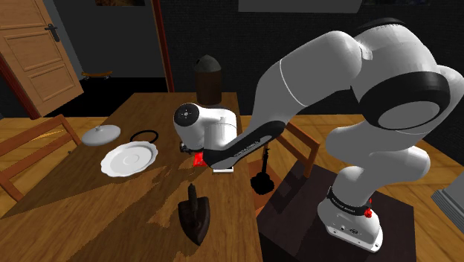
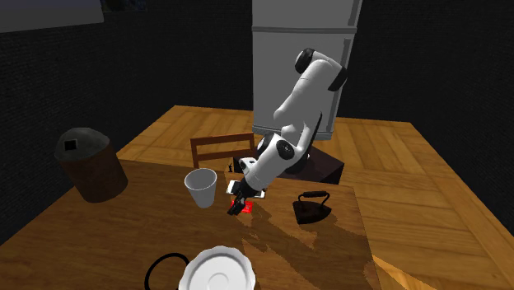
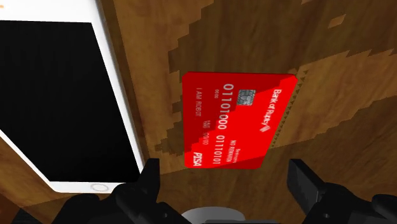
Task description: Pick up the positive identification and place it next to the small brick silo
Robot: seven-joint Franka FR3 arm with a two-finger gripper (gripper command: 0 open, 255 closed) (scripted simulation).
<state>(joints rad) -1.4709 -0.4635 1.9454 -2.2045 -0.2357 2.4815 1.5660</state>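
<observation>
The red bank-style card (image 3: 238, 121) lies flat on the wooden table (image 3: 254, 38), just under my gripper (image 3: 226, 181). Both black fingers (image 3: 149, 178) stand wide apart with nothing between them, hovering a little above the card's near edge. From the shoulder view the gripper (image 1: 196, 154) hangs low over the red card (image 1: 198, 159) near the table's right edge. The second exterior view shows the card (image 2: 245, 208) beneath the gripper (image 2: 236, 202). The small brick silo (image 1: 209, 74), dark brown with a domed top, stands at the table's far end, also seen as the silo (image 2: 91, 165).
A white phone (image 3: 57, 108) with a black screen lies right beside the card. A white cup (image 2: 200, 189) stands near the gripper. A plate (image 1: 129, 158), a lid (image 1: 100, 135), a black ring (image 1: 143, 136) and a dark flat iron (image 1: 195, 214) share the table. A chair (image 2: 222, 149) stands alongside.
</observation>
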